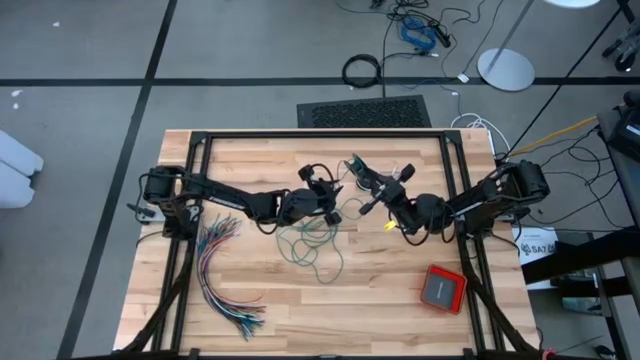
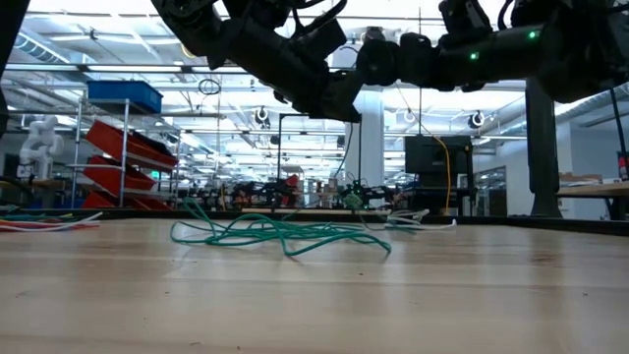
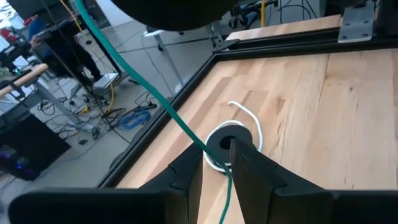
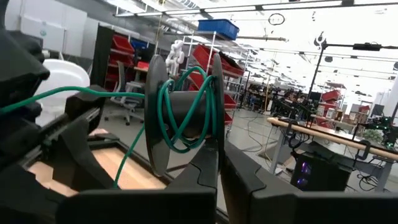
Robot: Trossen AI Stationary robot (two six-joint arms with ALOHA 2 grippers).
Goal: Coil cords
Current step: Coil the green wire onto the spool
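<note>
I work in a big open robotics lab or workshop hall. My pale wooden plank tabletop [image 1: 300,290] sits inside a black metal frame [image 1: 320,134] on a grey floor marked with dark lines [image 1: 150,82]. Beyond the tabletop's edge, long rows of bright ceiling strip lights [image 2: 118,74] run far back over more workbenches. Metal shelving holds tilted red storage bins [image 2: 123,147] with a blue plastic crate [image 2: 123,95] on top, and a white robot arm [image 2: 39,138] stands beside them. Loose cables, blue and black [image 1: 420,30], lie tangled on the floor near a round white stand base [image 1: 505,68].
</note>
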